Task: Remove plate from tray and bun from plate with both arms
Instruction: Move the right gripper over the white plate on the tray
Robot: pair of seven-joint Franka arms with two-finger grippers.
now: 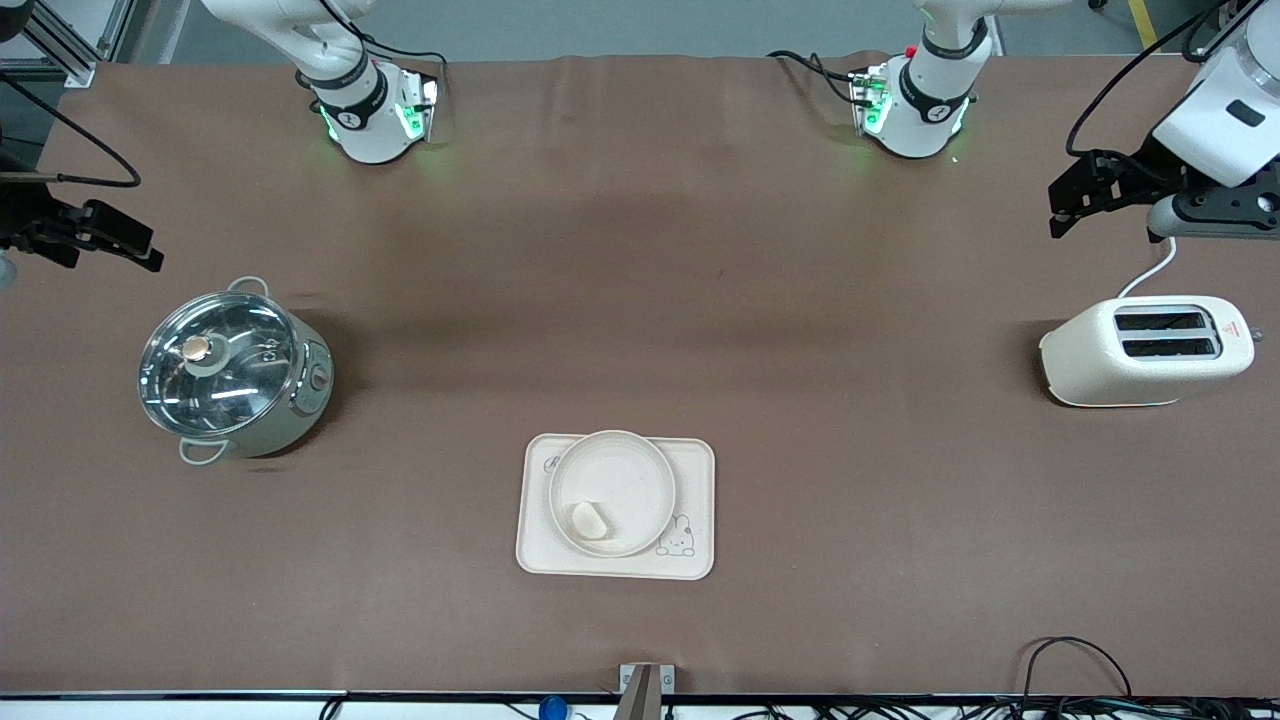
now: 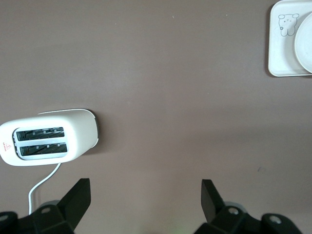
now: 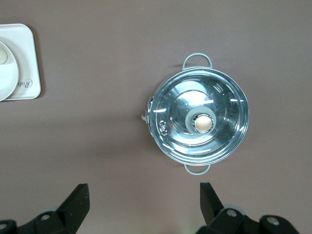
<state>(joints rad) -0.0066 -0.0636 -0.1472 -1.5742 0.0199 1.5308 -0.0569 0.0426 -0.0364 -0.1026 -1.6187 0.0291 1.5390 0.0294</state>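
The round cream plate (image 1: 628, 476) sits on the rectangular rabbit tray (image 1: 693, 468) near the front camera, mid-table. The small pale bun (image 1: 588, 521) lies inside the plate, by its rim nearest the front camera. My left gripper (image 1: 1068, 197) is open and empty, up in the air at the left arm's end of the table, next to the toaster; its wrist view shows the fingers spread (image 2: 146, 200) and an edge of the plate (image 2: 305, 44). My right gripper (image 1: 152, 250) is open and empty, over the table beside the pot (image 3: 145, 202).
A white toaster (image 1: 1145, 352) (image 2: 48, 139) with a cord stands at the left arm's end. A steel pot with a glass lid (image 1: 232, 372) (image 3: 200, 122) stands at the right arm's end. Brown cloth covers the table between them.
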